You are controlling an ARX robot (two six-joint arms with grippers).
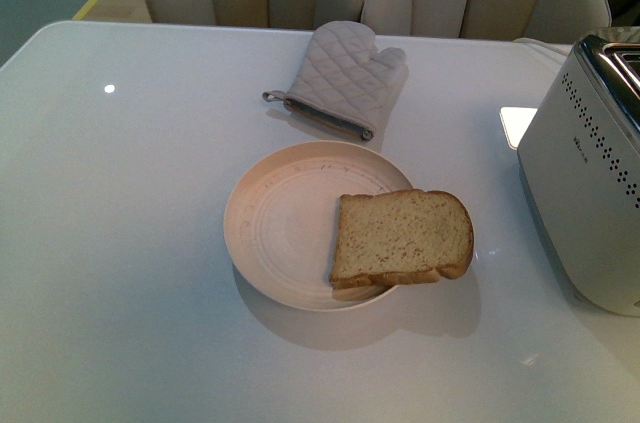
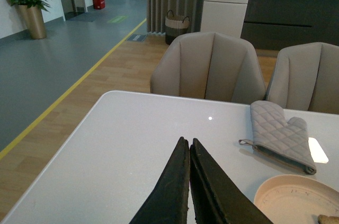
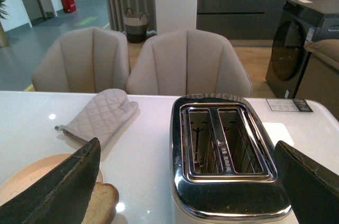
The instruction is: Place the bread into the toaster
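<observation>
Bread (image 1: 402,236) lies flat on the right part of the plate (image 1: 285,223), its rounded end overhanging the rim toward the toaster (image 1: 585,193). That toaster stands upright on the tabletop (image 1: 120,243), right of the plate and apart from it. A grey oven mitt (image 1: 345,78) lies just behind the plate. The left claw (image 2: 189,142) hangs over the tabletop left of the plate, jaws pressed together. The right claw (image 3: 186,144) is spread wide, and the toaster's two slots show between its fingers.
</observation>
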